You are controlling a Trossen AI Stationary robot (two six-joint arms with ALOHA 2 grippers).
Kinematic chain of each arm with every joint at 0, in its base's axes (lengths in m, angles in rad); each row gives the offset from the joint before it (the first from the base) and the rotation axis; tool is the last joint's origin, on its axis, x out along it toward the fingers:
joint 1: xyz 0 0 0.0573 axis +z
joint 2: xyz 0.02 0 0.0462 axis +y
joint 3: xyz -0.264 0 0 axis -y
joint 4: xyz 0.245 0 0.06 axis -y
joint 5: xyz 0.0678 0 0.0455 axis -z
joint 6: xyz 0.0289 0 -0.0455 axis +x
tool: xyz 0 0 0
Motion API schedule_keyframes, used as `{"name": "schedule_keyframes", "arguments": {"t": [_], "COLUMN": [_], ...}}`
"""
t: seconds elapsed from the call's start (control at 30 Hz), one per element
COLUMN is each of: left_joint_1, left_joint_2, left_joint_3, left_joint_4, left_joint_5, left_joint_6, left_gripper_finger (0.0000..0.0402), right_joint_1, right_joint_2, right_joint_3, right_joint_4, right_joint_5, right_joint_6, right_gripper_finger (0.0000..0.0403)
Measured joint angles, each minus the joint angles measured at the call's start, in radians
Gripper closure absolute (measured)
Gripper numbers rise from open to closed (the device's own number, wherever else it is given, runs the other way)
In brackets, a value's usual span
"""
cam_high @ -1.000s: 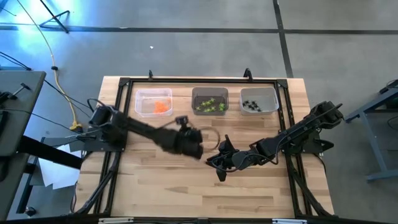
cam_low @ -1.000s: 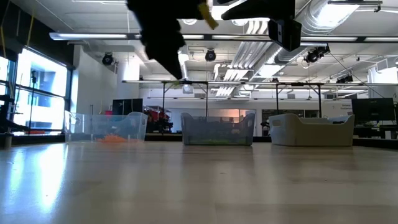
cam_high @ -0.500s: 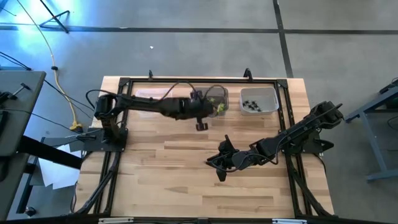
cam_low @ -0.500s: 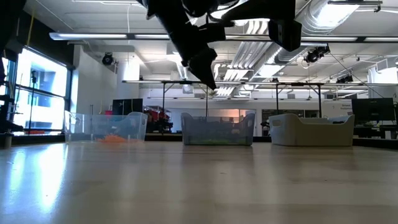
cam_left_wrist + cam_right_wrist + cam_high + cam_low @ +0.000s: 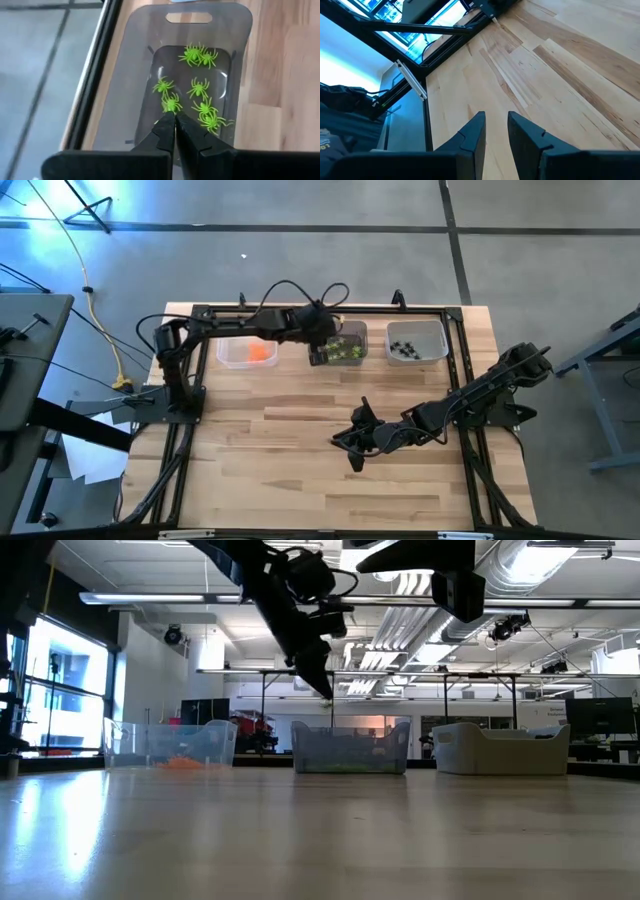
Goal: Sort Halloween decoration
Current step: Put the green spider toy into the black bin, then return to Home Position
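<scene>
My left tool [image 5: 174, 119] hangs over the middle bin [image 5: 338, 340], tips pinched together above a lime-green spider [image 5: 171, 104]. More green spiders [image 5: 199, 55] lie inside. Orange pieces [image 5: 259, 352] fill the left bin, black spiders [image 5: 403, 349] the right. Right tool [image 5: 496, 125] half-open, empty, above bare surface [image 5: 300, 470].

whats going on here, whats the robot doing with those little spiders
The left gripper hangs over the middle bin, fingers shut, with lime-green spiders lying in the bin below it. Whether it grips one cannot be told. The right gripper waits open above the bare table. Orange trinkets and black spiders sit in the side bins.
</scene>
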Motion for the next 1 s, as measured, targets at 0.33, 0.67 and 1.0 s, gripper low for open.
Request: {"name": "schedule_keyframes", "arguments": {"t": [0.33, 0.67, 1.0], "left_joint_1": [0.037, 0.020, -0.128], "left_joint_2": [0.002, 0.001, -0.135], "left_joint_3": [0.000, 0.000, -0.055], "left_joint_4": [-0.001, 0.002, -0.037], "left_joint_5": [0.078, 0.074, -0.026], "left_joint_6": [-0.089, -0.091, -0.159], "left_gripper_finger": [0.0360, 0.0338, 0.0346], "right_joint_1": [0.000, 0.000, 0.000], "right_joint_2": [0.000, 0.000, 0.000], "right_joint_3": [0.000, 0.000, 0.000], "right_joint_4": [0.000, 0.000, -0.001], "right_joint_5": [0.001, 0.005, 0.004], "right_joint_6": [0.000, 0.000, 0.000], "right_gripper_finger": [0.0324, 0.0324, 0.0324]}}
